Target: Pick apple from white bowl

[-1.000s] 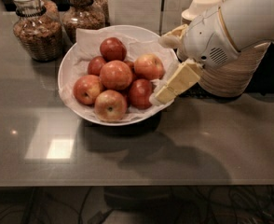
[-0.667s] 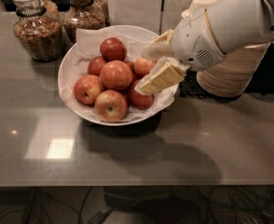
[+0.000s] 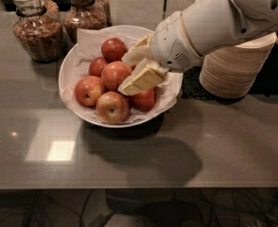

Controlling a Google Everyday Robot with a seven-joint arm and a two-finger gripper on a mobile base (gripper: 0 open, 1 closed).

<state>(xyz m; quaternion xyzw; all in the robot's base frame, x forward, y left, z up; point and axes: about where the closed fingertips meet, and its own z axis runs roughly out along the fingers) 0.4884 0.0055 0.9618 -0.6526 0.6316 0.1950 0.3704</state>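
Note:
The white bowl [image 3: 67,77], lined with crumpled white paper, sits on the grey counter and holds several red apples. The large apple [image 3: 113,74] lies in the middle of the pile. Others lie behind it [image 3: 114,48], at the left [image 3: 88,90], in front [image 3: 111,107] and at the right [image 3: 143,100]. My gripper [image 3: 124,75] reaches in from the right over the bowl. Its two cream fingers [image 3: 143,78] are open and straddle the space just right of the middle apple. It holds nothing. The arm hides the bowl's right side.
Two glass jars of dark contents [image 3: 37,30] [image 3: 84,12] stand behind the bowl at the left. A stack of beige disposable bowls [image 3: 236,65] stands at the right on a black mat [image 3: 190,83]. The counter's front edge [image 3: 139,189] runs along the bottom.
My gripper has moved left from the bowl's right rim to over the apples, close beside the middle apple. The fingers stay open. The apples have not moved.

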